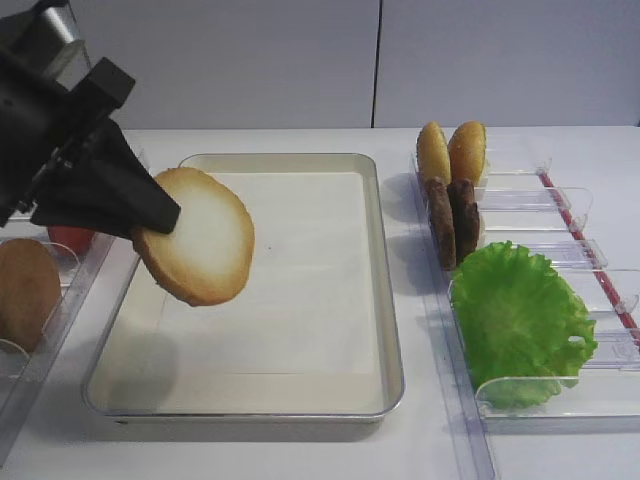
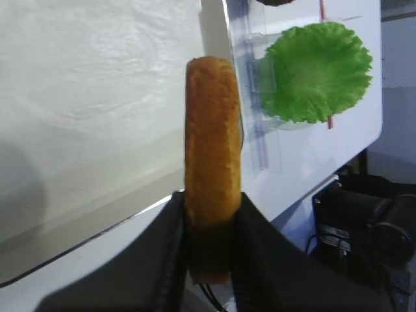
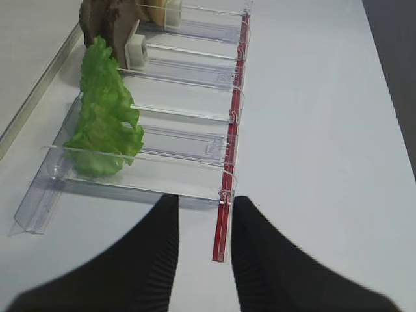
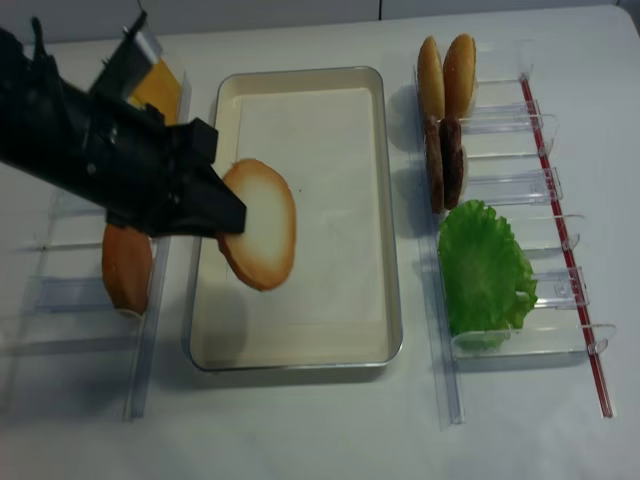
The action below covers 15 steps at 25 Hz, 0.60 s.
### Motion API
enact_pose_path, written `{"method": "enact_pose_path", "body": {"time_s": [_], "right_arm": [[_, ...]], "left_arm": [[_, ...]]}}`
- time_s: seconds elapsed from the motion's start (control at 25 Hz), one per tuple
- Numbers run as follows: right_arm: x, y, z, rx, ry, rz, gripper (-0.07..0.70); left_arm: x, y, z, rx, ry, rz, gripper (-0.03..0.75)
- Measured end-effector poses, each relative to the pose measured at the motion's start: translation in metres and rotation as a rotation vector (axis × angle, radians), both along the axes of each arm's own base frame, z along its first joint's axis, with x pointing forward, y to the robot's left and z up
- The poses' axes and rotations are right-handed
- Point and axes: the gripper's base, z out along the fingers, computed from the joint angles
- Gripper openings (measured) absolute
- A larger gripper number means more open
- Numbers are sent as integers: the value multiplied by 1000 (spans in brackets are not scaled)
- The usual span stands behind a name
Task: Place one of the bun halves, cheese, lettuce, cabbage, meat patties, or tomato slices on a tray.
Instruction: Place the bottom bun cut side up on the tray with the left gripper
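The bun half point(image 1: 198, 238) is clamped at its 9 o'clock rim by the closed left gripper point(image 1: 150, 215) and is held tilted in the air over the left part of the tray point(image 1: 392, 330). The right gripper point(image 3: 203, 227) is seen with fingers parted, nothing held, at 6 o'clock from the lettuce point(image 3: 104, 117) in its clear rack point(image 3: 188, 140).

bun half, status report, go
Left claw shut on bun half, above the tray. Right claw open, empty, by lettuce. Tray bare.
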Motion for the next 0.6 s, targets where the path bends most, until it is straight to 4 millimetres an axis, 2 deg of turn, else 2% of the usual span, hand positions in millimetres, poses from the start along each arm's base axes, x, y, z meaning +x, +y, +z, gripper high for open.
{"method": "enact_pose_path", "body": {"time_s": [0.2,0.36,0.6], "right_arm": [[0,0,0,0,0,0,249],[0,0,0,0,0,0,249],[0,0,0,0,0,0,249]], "left_arm": [[11,-10,-28,-118,23,23,123],[25,-20,-50,-111,50,40,123],[36,-37,-83,-84,111,22,123]]}}
